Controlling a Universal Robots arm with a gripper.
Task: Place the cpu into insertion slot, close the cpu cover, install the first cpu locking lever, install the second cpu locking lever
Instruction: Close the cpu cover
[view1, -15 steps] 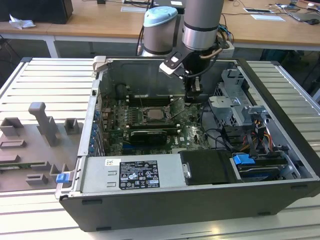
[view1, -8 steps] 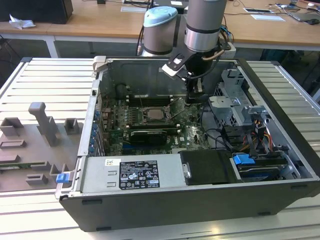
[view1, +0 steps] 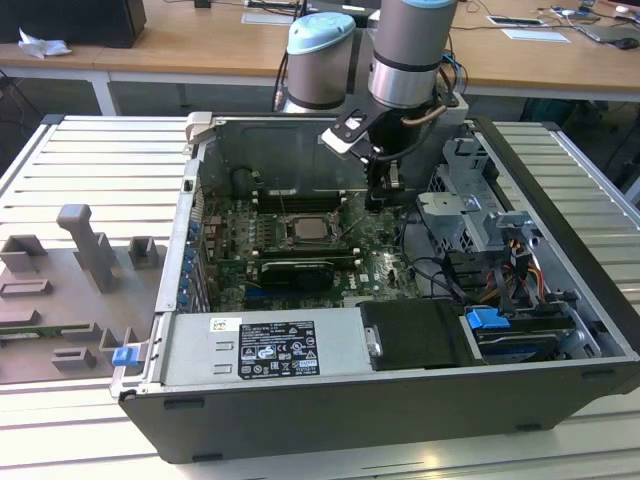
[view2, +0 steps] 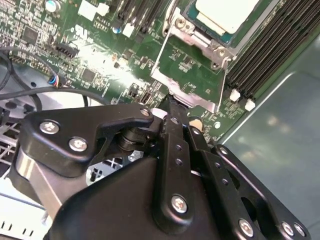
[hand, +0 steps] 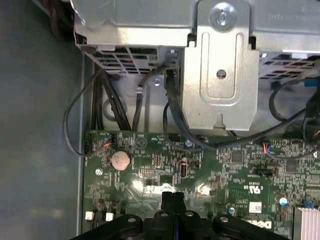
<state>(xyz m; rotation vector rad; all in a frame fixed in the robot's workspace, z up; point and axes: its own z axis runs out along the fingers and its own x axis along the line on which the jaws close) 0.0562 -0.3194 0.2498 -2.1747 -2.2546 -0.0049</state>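
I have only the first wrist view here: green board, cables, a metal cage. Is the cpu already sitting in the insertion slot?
Observer: Yes. In the second wrist view the cpu lies in the insertion slot, silver top up.
Operator: And the cpu cover, is it closed?
Observer: No. The cpu cover stands open, away from the slot; green board shows through its window.
Operator: Where is the claw relative to it?
Observer: The claw, shut, points at the cover's free edge. Whether it touches, I cannot tell.
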